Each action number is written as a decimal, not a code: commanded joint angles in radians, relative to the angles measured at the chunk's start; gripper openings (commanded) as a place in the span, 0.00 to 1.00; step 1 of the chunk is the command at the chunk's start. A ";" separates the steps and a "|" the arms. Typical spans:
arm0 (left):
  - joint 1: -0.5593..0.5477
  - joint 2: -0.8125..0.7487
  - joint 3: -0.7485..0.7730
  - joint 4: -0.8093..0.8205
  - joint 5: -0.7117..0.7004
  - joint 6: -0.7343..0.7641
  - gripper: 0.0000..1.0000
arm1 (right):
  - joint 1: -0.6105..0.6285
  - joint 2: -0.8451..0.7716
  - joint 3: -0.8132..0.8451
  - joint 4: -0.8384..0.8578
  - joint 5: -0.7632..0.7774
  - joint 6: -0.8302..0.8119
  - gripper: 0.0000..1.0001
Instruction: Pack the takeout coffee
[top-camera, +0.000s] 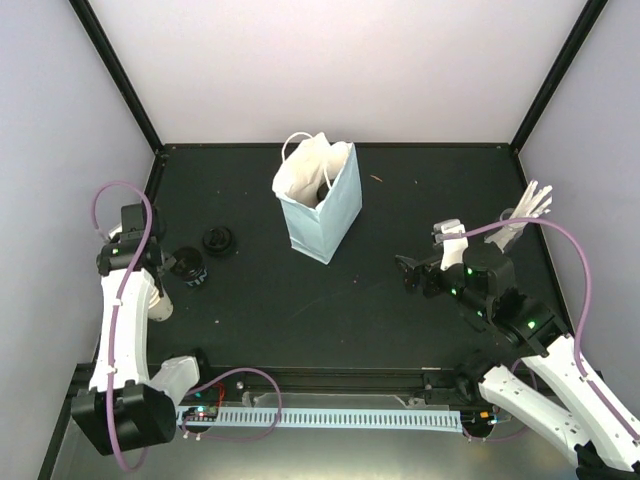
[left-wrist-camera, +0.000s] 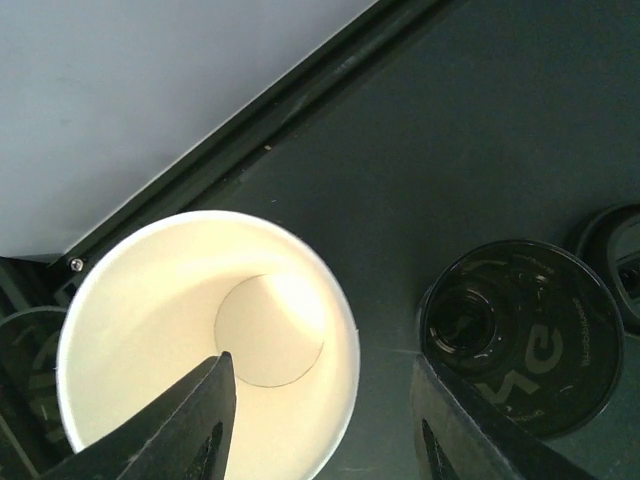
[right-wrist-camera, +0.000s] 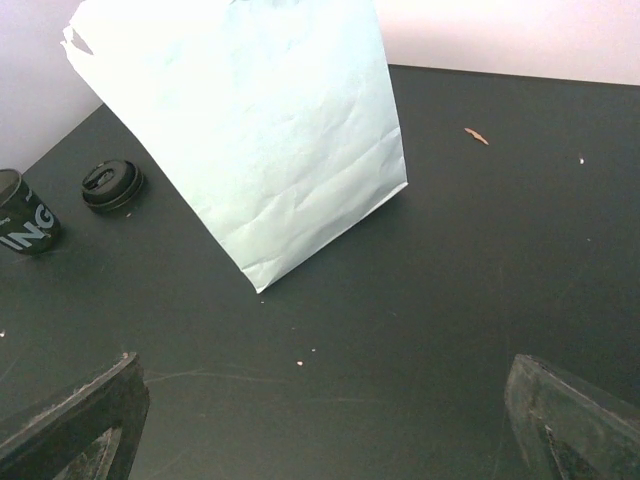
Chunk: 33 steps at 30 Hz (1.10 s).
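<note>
While partly open, left hand astride cream cup rim, one finger inside.

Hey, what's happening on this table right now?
The left gripper straddles the rim of an open cream paper cup, one finger inside, one outside, not yet pinching it. A dark cup and a loose black lid sit beside it. The right gripper hangs open facing the light-blue paper bag standing mid-table.

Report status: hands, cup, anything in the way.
Left hand open, straddling rim of cream cup, one finger inside. Right hand open, near blue bag. Cup upright, no lid. Dark open cup close beside.
</note>
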 joint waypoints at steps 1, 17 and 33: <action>0.011 0.050 -0.004 0.056 0.035 0.016 0.49 | -0.005 0.001 -0.002 0.028 -0.015 -0.011 1.00; 0.021 0.113 0.040 -0.047 0.020 -0.060 0.06 | -0.005 0.005 -0.007 0.038 -0.031 -0.015 1.00; 0.020 0.097 0.188 -0.191 -0.071 -0.111 0.02 | -0.005 0.011 -0.011 0.046 -0.054 -0.015 1.00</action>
